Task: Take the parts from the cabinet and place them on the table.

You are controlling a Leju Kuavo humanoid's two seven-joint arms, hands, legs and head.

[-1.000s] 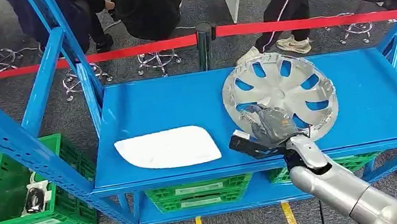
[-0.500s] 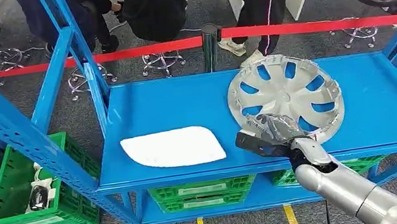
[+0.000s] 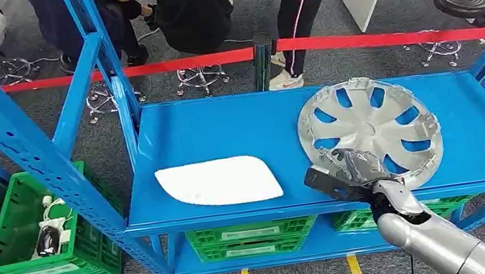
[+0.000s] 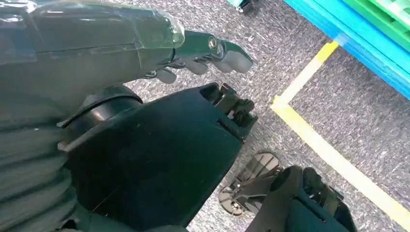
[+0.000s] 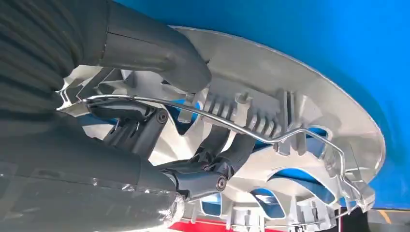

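Right hand (image 3: 353, 168) gripping hubcap (image 3: 370, 131) at its near rim, thumb over, fingers (image 5: 217, 166) hooked through the spokes. Hubcap tilted just above blue table (image 3: 224, 129), beside white panel (image 3: 221, 181). Left hand (image 4: 212, 53) hanging empty, fingers loosely curled, well away. Next, probably: keep hold, settle it on the table.

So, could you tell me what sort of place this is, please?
Probably a workshop or demo area for car parts. Blue steel racking holds a white panel, green crates sit below, and a red barrier keeps people back. The right hand grips the hubcap.
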